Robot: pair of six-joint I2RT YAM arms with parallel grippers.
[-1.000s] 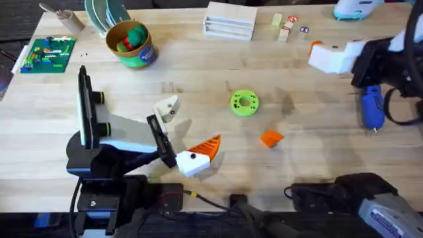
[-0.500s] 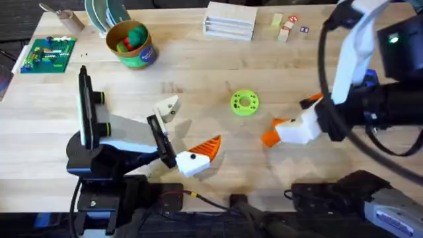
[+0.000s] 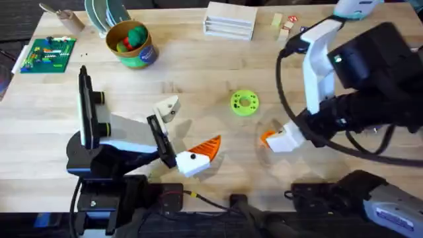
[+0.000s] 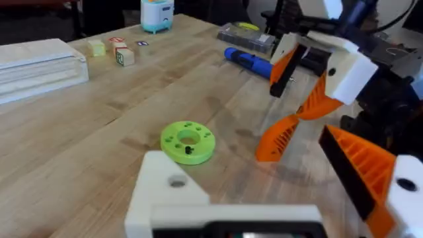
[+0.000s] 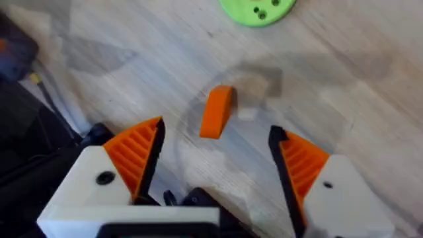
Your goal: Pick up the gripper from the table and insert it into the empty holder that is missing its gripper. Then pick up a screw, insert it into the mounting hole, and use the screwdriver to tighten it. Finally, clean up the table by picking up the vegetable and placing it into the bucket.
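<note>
1. While the right end effector [image 5: 215,162] hangs over the loose gripper [image 5: 217,110], we see its orange-padded fingers [image 5: 135,152] spread wide, one on each side of the piece and neither touching it.
2. In the overhead view the gripper [image 3: 267,137] lies on the bench [image 3: 198,79] right of centre, just below and to the right of the flat green disc [image 3: 244,103]; the right end effector [image 3: 276,139] sits right at it.
3. We judge the gripper to be light, stiff moulded plastic: no give under pressure, and prone to skating on the smooth wood if nudged from one side. Its wedge shape and ribbed face suggest that a pinch across the two flat flanks, near the thicker end, holds best; squeezing along the taper may pop it out.
4. The left end effector [image 3: 188,149] rests at the lower centre of the overhead view, carrying one orange finger [image 3: 206,147] and the bare white holder [image 3: 167,108] with its pointed top. We see it open wide, though one side lacks its tip.
5. The screwdriver [image 4: 248,61] lies at the upper right of the left wrist view, well apart from the gripper [image 4: 276,137].
6. The bucket [image 3: 130,43] stands at the upper left of the overhead view with coloured items inside.
</note>
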